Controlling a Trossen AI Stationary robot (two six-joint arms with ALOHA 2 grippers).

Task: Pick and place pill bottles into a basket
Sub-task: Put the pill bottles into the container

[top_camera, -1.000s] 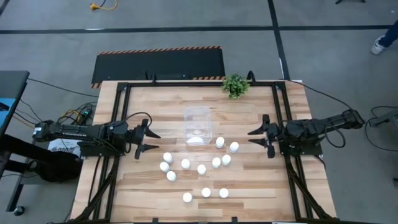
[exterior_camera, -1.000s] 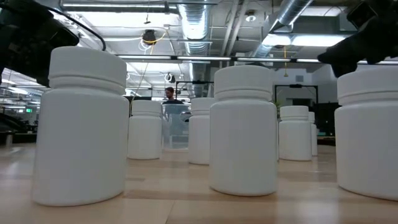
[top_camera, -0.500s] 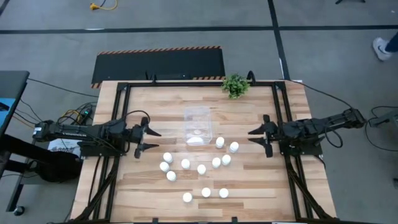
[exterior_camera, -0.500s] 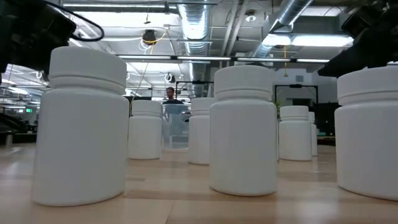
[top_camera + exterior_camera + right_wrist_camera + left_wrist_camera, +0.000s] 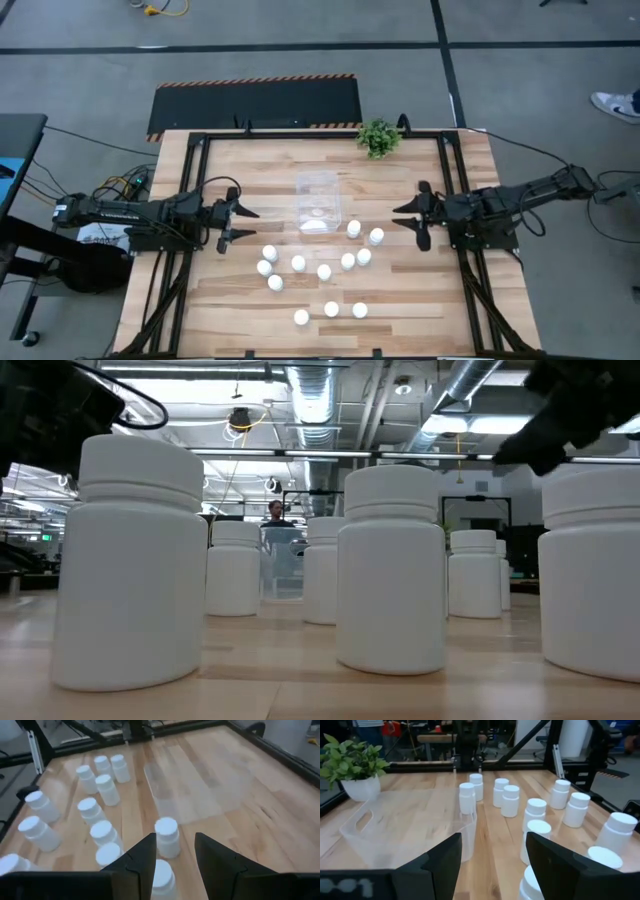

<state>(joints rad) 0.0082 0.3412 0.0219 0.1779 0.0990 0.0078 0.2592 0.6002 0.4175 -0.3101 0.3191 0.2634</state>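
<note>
While the pill bottles (image 5: 324, 271) stand loose on the table (image 5: 400, 290), the basket (image 5: 318, 199) holds none. Left end effector (image 5: 244, 223) and right end effector (image 5: 404, 217) flank them, fingers apart; a potted plant (image 5: 378, 137) stands behind.

Twelve pill bottles (image 5: 324, 271), one basket (image 5: 318, 186), one plant (image 5: 378, 137)

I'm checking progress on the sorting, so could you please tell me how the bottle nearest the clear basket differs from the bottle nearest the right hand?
The bottle nearest the basket sits outside the clear basket, beside its walls; the bottle nearest the right hand stands on the bare table.

The first lies nearer the left hand; the second stands beside the loose cluster.

Both are small, white and untouched; the right hand and left hand are open and empty.
</note>
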